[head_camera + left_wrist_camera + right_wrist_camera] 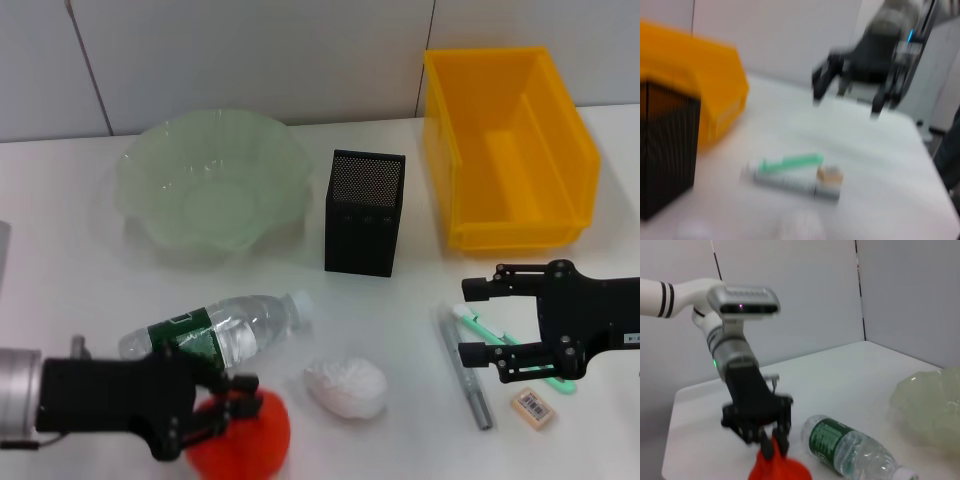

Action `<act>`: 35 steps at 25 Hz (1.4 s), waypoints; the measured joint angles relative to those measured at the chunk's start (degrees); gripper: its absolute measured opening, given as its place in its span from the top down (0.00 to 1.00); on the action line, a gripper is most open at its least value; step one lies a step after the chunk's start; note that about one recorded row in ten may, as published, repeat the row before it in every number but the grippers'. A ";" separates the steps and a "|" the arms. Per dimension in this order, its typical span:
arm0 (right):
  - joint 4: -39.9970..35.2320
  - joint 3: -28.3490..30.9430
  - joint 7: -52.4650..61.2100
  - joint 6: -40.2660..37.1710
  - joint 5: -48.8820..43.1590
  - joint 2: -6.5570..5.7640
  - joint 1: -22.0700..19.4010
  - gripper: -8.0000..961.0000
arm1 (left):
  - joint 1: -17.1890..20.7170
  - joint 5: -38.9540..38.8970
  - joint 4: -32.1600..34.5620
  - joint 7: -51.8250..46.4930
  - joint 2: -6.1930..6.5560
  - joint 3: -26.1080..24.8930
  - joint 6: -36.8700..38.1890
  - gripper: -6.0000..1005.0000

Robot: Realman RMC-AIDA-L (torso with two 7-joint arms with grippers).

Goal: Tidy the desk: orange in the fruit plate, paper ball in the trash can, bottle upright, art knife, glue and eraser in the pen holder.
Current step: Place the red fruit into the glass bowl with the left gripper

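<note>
My left gripper [226, 404] is at the front left, with its fingers closed on the top of the orange [255, 440]. The right wrist view shows the same grip [774, 446] on the orange [782, 471]. The bottle [220, 328] lies on its side just behind it. The paper ball [347, 387] lies to its right. My right gripper [475, 320] is open above the grey glue stick [467, 378] and the green art knife [530, 368]. The eraser [533, 407] lies beside them. The fruit plate [140, 190], pen holder [365, 212] and trash can [450, 150] stand at the back.
The left wrist view is blurred. It shows the pen holder [665, 150], the trash can [705, 85], the glue [790, 162], the knife [787, 182], the eraser [830, 176] and my right gripper [845, 95]. The pen holder stands between plate and bin.
</note>
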 joint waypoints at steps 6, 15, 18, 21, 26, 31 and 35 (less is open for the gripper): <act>-0.70 -0.36 -0.06 1.83 -0.62 0.17 -0.27 0.20 | 0.94 -8.43 5.02 -0.12 0.11 -6.24 6.63 0.85; -1.31 -0.04 -0.26 1.97 -0.68 0.16 -0.20 0.20 | 0.44 -15.85 5.53 0.63 0.21 -18.05 5.75 0.84; -1.32 0.05 -0.26 1.96 -0.69 0.15 -0.20 0.20 | -0.51 -20.48 4.26 1.83 -0.05 -18.53 -1.21 0.84; -1.45 0.07 -0.26 1.96 -0.69 0.16 -0.24 0.20 | -2.35 -21.17 1.46 2.14 -0.10 -18.07 -6.00 0.84; -1.66 0.06 -0.26 2.16 -0.69 0.19 -0.26 0.20 | -7.15 -21.62 -5.72 5.58 -0.21 -18.07 -16.77 0.84; -1.67 0.06 -0.04 2.20 -0.69 0.28 -0.30 0.20 | -10.27 -21.85 -9.78 8.86 -0.28 -18.10 -23.67 0.84; -1.67 0.06 0.03 2.20 -0.58 0.32 -0.52 0.20 | -13.02 -22.01 -13.45 11.52 -0.31 -18.17 -30.21 0.84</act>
